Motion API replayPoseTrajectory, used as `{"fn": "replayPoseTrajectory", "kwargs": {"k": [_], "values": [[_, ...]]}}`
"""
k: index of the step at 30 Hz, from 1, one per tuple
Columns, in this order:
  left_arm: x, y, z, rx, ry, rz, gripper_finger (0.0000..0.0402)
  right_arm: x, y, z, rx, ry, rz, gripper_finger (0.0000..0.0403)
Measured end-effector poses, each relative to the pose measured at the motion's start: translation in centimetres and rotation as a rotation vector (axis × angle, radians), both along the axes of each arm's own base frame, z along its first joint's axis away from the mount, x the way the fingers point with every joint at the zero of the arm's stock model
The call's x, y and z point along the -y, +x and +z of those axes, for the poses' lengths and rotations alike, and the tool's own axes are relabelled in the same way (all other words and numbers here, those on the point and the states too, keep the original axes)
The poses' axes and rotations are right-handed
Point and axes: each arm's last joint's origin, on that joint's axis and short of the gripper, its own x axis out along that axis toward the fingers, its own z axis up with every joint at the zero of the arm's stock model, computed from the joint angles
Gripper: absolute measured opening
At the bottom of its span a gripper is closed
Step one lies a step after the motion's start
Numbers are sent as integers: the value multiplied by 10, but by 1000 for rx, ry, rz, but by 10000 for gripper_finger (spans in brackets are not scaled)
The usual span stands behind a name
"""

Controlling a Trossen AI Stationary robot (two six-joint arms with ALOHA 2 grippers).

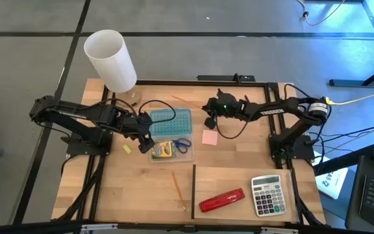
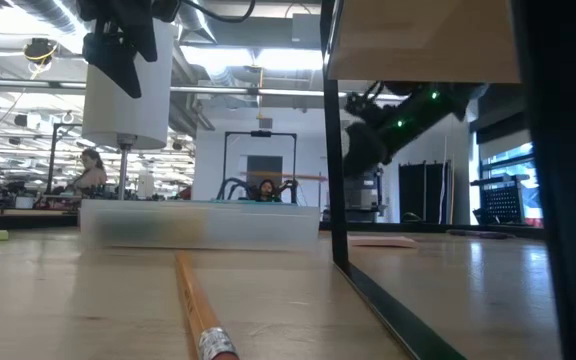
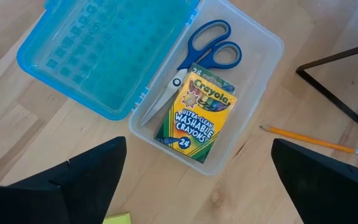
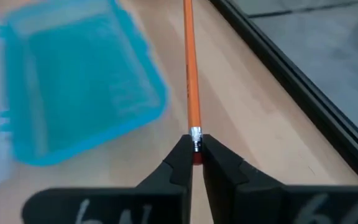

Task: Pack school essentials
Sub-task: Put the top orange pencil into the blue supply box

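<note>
Left gripper (image 1: 145, 133): hangs over the table just left of the clear case, fingers (image 3: 73, 180) spread wide, holding nothing
Right gripper (image 4: 196, 163): out over the table beyond the pink pad, fingers pressed together on the eraser end of an orange pencil (image 4: 190, 68), which points straight away from the wrist
Clear case (image 3: 253, 81): a see-through plastic box near the table's middle, its blue lid (image 1: 171, 121) swung open and lying flat on the far side
Crayon box (image 3: 197, 113): yellow-green, lies flat inside the clear case, label up
Scissors (image 3: 205, 51): blue handles, lie in the case beside the crayon box, blades slanting toward the lid hinge
Sticky-note pad (image 1: 209, 137): pink, on the bare wood just right of the case, below the right gripper in the high view
Second pencil (image 1: 178, 189): orange, lies loose on the table nearer the front edge, well apart from the case
Eraser (image 1: 126, 149): small and yellow, on the wood left of the case, near the left gripper
Stapler (image 1: 222, 200): red, toward the front of the table, right of the second pencil
Calculator (image 1: 269, 194): grey, at the front right, just beside the stapler
White cylinder (image 1: 111, 60): stands at the table's far left corner
</note>
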Motion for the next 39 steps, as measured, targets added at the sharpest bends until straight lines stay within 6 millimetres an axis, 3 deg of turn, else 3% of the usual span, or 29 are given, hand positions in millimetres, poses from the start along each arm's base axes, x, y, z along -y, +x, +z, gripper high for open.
{"fn": "replayPoseTrajectory", "kwargs": {"k": [12, 27, 31, 39], "values": [[2, 0, 0, 0, 1, -8, 395, -37, 33, 44, -81, -15, 166, 28], [22, -3, 1, 23, 84, -74, 395, -80, 52, 93, -129, 98, 224, 28], [25, -6, 3, 39, 89, -90, 395, -92, 59, 87, -141, 121, 242, 28], [28, -20, 19, 154, 74, -110, 395, -103, 77, 56, -195, 144, 276, 28]]}}
